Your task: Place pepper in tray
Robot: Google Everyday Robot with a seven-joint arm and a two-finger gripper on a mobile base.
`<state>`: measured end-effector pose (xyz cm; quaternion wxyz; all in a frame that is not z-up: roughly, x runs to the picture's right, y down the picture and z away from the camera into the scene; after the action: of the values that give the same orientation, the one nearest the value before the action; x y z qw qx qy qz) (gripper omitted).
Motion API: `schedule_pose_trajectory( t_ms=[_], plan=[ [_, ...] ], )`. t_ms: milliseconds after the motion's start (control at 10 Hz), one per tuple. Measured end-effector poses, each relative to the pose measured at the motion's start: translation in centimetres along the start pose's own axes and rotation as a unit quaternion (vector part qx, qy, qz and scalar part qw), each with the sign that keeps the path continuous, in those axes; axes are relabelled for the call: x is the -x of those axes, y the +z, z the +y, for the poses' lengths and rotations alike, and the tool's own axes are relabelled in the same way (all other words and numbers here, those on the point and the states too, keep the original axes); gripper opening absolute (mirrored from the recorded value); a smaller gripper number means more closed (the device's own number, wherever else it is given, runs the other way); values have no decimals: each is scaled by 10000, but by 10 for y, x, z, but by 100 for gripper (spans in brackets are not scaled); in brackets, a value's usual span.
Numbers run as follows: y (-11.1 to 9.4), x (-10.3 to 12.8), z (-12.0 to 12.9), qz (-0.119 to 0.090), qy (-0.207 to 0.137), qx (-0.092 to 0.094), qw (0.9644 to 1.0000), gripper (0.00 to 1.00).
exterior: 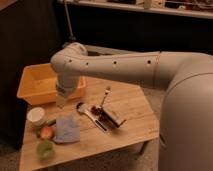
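1. Far-left corner of the bench [135,107]: the tray [40,82], an orange-yellow bin with raised walls, sits here. The part of its floor in view is bare, and the pepper is not in it.
2. Left edge, nearer the front: a white bowl [36,116], then a red-orange fruit [46,132]. A light green round item [45,149] sits towards the near-left corner.
3. The pepper [51,122] appears as a slim dark green sliver lying on the bench between the white bowl and a blue cloth [66,129]. It is just beside both and well short of the tray.
4. The gripper [61,101] hangs at the tray's near wall, above the bench and just behind the pepper. I cannot tell whether it is released or clenched. Nothing is seen in its grasp.
5. Step in hand, as judged: the approach to pick up the pepper. To do it well:
   - Come down directly over the pepper and close across its narrow width, not along its length.
   - Keep clear of the bowl rim and avoid snagging the cloth.
   - Lift high enough to clear the tray wall before carrying the pepper towards the far-left corner.
6. Centre of the bench: a dark clutter of utensils [102,112], too indistinct to itemise. It lies outside the working path.
7. Right side: the white arm [125,67] spans the view.
8. Brands, labels, writing: none can be read.
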<state>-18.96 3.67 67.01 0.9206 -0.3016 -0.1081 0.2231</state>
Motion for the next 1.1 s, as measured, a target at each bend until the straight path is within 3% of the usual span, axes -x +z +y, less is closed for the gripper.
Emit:
schedule_pose_trajectory(
  t_ms=[100,300,500,700,800,1000,1100],
  plan=[
    [3,-1,2,-233,-610,29,9979,65],
    [6,-8,0,-577,-1626,33,9850,65],
    [12,-10,0,-850,-2615,13,9615,65],
    [13,-14,-4,-971,-3050,-46,9474,65],
    [13,-13,-4,-976,-3162,-48,9436,65],
    [20,-7,-3,-905,-3107,33,9462,65],
    [31,3,-2,-896,-3305,148,9394,65]
  ],
)
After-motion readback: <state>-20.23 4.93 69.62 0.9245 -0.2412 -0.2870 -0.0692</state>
